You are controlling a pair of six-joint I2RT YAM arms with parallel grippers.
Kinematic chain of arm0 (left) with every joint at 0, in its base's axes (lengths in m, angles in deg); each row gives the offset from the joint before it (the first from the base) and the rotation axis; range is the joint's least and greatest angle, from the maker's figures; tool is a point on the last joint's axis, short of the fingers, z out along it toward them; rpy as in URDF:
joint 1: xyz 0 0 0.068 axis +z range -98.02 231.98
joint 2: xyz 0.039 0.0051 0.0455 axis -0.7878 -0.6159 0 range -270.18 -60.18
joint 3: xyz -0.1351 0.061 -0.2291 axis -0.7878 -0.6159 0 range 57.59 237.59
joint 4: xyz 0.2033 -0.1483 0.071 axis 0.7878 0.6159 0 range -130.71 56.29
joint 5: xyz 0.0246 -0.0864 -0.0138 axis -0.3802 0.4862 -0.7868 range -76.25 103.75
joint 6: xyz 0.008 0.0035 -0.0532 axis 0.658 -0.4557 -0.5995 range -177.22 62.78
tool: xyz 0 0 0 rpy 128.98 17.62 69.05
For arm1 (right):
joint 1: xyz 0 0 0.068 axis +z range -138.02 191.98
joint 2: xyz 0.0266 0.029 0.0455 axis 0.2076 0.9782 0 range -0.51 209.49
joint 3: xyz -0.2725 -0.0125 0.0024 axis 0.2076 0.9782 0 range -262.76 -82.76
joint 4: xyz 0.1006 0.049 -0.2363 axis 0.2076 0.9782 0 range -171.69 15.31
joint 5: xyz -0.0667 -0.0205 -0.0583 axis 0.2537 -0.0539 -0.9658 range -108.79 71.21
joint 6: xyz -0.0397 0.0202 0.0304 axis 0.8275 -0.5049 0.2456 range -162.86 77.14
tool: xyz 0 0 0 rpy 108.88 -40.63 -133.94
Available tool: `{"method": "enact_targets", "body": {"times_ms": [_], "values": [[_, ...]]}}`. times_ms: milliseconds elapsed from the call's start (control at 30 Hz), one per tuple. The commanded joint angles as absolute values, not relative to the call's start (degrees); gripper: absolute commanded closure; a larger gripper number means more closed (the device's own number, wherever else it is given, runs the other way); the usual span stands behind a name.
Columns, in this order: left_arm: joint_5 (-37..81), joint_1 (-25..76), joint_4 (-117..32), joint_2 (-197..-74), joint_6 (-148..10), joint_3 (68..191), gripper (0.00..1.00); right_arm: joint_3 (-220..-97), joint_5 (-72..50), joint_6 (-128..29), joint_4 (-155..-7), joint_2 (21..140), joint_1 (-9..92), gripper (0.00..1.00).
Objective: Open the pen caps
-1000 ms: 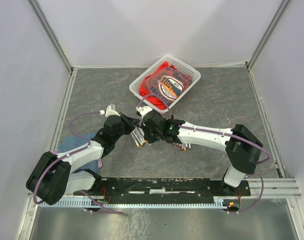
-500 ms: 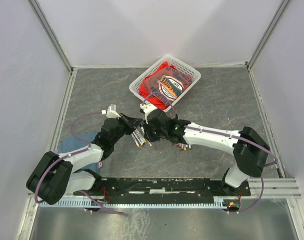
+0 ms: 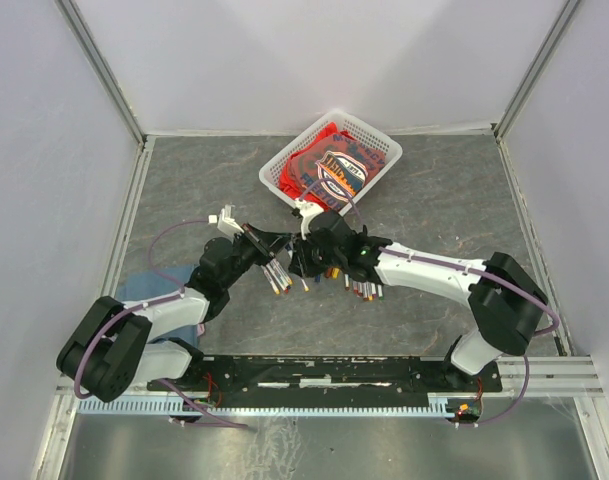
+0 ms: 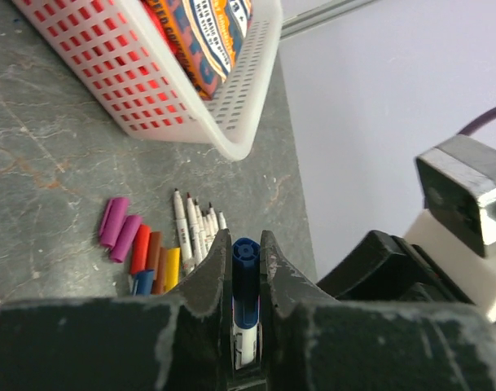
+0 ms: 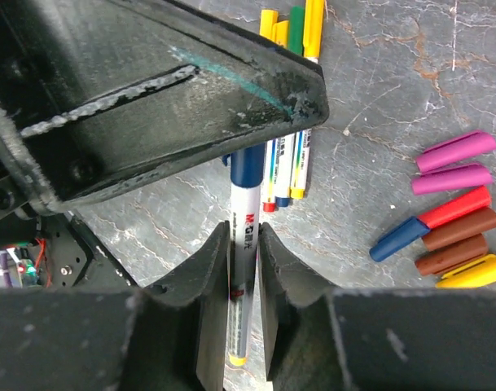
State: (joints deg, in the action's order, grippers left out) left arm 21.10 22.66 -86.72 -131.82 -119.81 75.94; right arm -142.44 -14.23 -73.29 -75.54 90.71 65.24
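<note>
Pen caps (image 5: 455, 207), stubby, loose, multicoloured

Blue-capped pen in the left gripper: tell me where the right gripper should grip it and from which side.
Grip the white barrel just below the blue cap, coming in from the side, across the barrel. The left gripper clamps the cap end, so only the barrel is exposed. It runs crosswise to the right gripper, probably suiting a pull along its length.

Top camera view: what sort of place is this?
Likely a robot test cell: white walls box in a grey tabletop, two arms are bolted at its near edge, with marker pens laid out.
</note>
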Motion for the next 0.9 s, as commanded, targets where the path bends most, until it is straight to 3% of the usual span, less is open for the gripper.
{"method": "enact_targets", "body": {"times_ms": [0,133,333,600,867], "values": [[23.66,22.94,-93.91,-132.50,-122.92,75.78,0.97,-141.39,-10.55,-75.53,-81.47,88.85,64.21,0.79],[23.70,22.97,-94.27,-132.91,-122.97,75.87,0.97,-140.48,-10.29,-75.75,-81.89,88.24,63.43,0.98],[19.96,22.65,-88.63,-133.82,-121.53,78.98,0.97,-142.06,-14.83,-72.36,-75.83,89.39,63.04,0.99],[-0.18,17.74,-65.75,-132.24,-116.08,90.44,0.97,-145.17,-33.56,-67.95,-66.64,92.97,66.31,0.99],[-4.56,17.00,-64.25,-133.84,-116.22,93.83,0.97,-144.41,-41.87,-67.92,-64.69,92.82,68.19,0.99]]}}
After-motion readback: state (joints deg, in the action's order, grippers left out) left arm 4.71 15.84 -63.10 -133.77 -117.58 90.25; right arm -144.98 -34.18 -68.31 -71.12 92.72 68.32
